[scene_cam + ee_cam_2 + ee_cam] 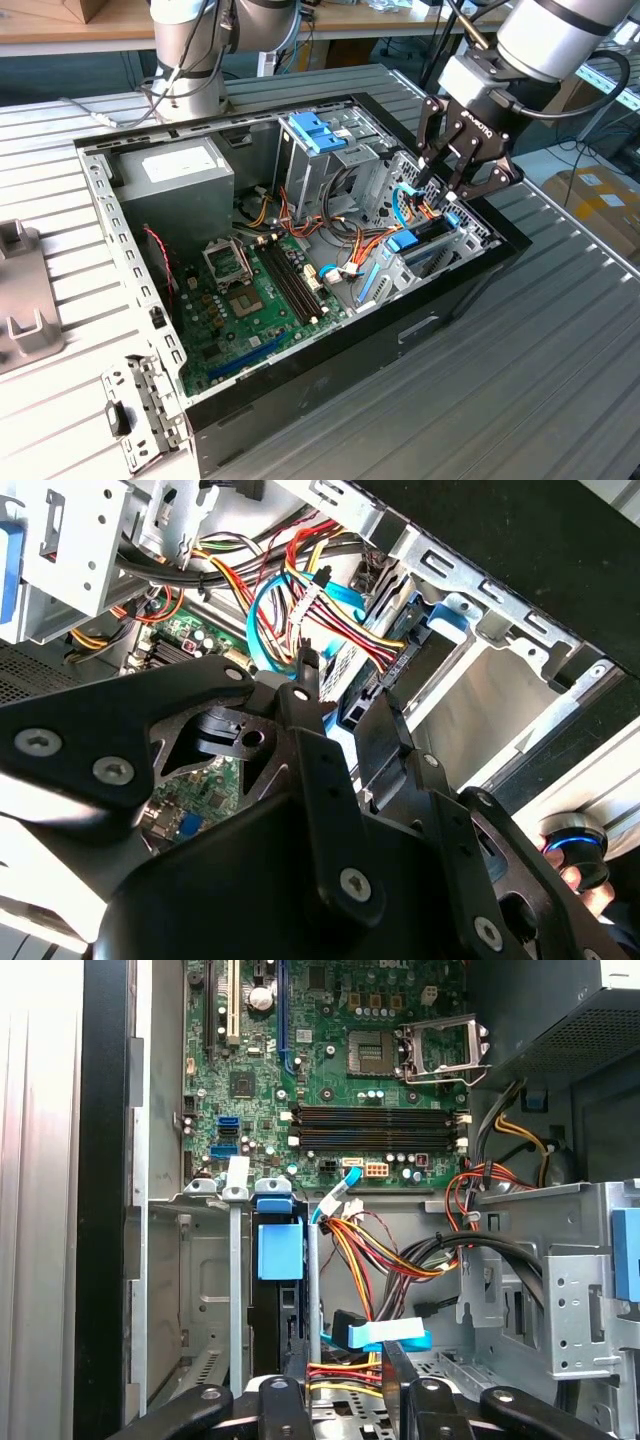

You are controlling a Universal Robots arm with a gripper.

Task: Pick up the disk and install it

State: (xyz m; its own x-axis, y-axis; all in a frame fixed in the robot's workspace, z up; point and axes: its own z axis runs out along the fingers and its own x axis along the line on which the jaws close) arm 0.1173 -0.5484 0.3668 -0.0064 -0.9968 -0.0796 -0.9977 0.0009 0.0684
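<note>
The gripper (445, 200) hangs over the corner of an open computer case (330, 365), its tips down inside the drive cage (205, 1290). In both wrist views its fingers (300, 1400) stand apart. The gap between them is taken up by a bundle of red, yellow and orange wires (385, 1260) and a flat blue data cable (390, 1337), not by the drive. So the tool is released.

The cables crowd the space just ahead of the fingertips. A metal drive bracket (560, 1300) stands on the far side of them. Beyond the cage lies the green motherboard (320, 1060) with its memory slots (375, 1125) and open processor socket (435, 1048). In the exterior view, the grey power supply (175, 170) sits well away at the opposite end of the case. A blue latch piece (318, 130) tops another bay between the two.

The disk (280, 1250) is in the cage, just beside one finger and outside the gap. It stands on edge, seen thin side on. Its long axis runs from the gripper towards the motherboard, and its blue carrier end faces the board. In the exterior view that blue end (404, 241) shows just below the fingertips.
</note>
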